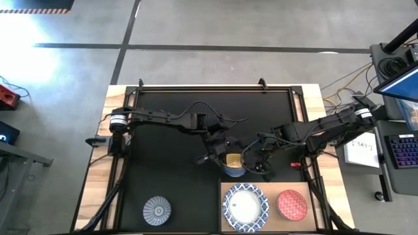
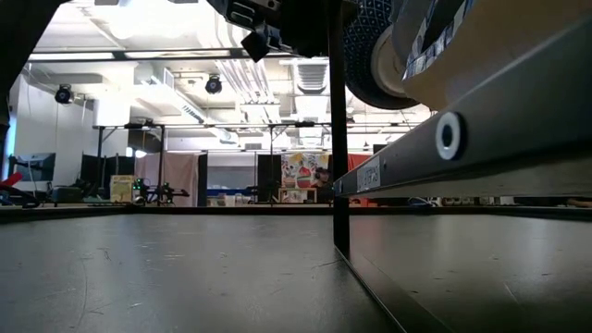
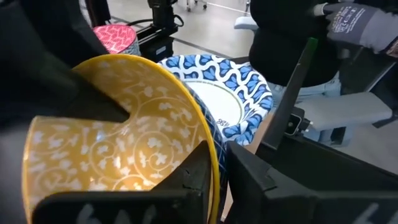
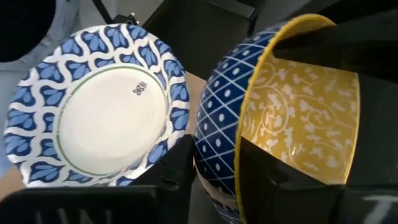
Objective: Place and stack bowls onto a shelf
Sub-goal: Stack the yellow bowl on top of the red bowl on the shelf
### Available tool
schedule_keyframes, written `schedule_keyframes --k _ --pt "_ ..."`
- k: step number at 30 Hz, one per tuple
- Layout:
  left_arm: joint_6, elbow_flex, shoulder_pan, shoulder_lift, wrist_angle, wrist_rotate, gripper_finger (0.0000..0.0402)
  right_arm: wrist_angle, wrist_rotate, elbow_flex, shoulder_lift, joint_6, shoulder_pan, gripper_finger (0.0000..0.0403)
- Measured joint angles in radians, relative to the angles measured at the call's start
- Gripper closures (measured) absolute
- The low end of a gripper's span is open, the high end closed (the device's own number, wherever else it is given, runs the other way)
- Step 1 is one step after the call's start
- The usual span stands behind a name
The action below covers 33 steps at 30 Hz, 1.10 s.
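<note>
The orange-yellow bowl (image 1: 233,162) hangs between both grippers over the black mat, just beyond the far edge of the light-wood shelf (image 1: 274,230). A blue lattice wall (image 4: 214,106) wraps its outside; whether that is the blue bowl nested under it I cannot tell. My left gripper (image 1: 219,156) comes from the left and my right gripper (image 1: 253,162) from the right, each shut on the rim. On the shelf sit a large white bowl with a blue rim (image 1: 246,207) and the pink-red bowl (image 1: 292,204). The grey-striped bowl (image 1: 157,210) stands on the mat. My left gripper (image 3: 221,165) pinches the orange-yellow bowl's rim (image 3: 214,155), one finger (image 3: 196,177) inside on the yellow face and one (image 3: 255,177) outside on the blue wall. It comes slanting down from the table's left. The bowl is tilted. My right gripper (image 4: 214,162) pinches the opposite rim (image 4: 241,149), one finger (image 4: 292,186) inside on the yellow face and one (image 4: 177,165) against the blue lattice wall outside. It comes from the table's right, slanting down.
The black mat (image 1: 176,137) with its metal frame covers most of the table; its far part is bare. In the low view the shelf's edge and frame (image 2: 444,139) fill the right. A person's gloved hand (image 3: 364,25) shows beyond the table.
</note>
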State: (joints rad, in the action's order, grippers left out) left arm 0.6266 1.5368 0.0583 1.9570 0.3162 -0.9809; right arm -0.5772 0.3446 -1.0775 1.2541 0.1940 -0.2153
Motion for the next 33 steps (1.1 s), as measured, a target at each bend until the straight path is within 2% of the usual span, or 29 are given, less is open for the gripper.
schedule_keyframes --k 11,23,33 --pt "-0.017 0.003 0.001 0.0 -0.015 0.032 0.031 0.01 0.063 0.0 0.004 -0.022 0.016 0.0356" --pt "-0.026 0.01 0.032 -0.003 -0.084 0.027 0.0213 -0.033 0.088 0.003 0.007 -0.061 0.026 0.039" --pt "-0.007 0.01 0.085 -0.002 -0.13 0.027 0.0184 -0.093 0.086 0.002 0.005 -0.158 0.026 0.0392"
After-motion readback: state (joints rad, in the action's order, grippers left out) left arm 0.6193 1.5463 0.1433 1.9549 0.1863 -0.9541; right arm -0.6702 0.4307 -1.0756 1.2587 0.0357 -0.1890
